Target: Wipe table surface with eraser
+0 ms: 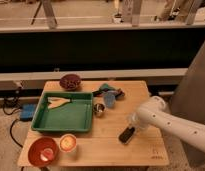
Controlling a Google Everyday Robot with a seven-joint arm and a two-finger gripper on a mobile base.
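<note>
Currently the gripper (130,128) is clenched on the eraser (126,136), which touches the table surface (107,146) at 4 o'clock. The green tray (71,120) lies at 9 o'clock.

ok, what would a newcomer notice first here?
The white robot arm reaching in from the right, its gripper at the small black oblong eraser on the light tan wooden table surface, front right. Then the green rectangular tray at left and the red round bowl at the front-left corner.
</note>
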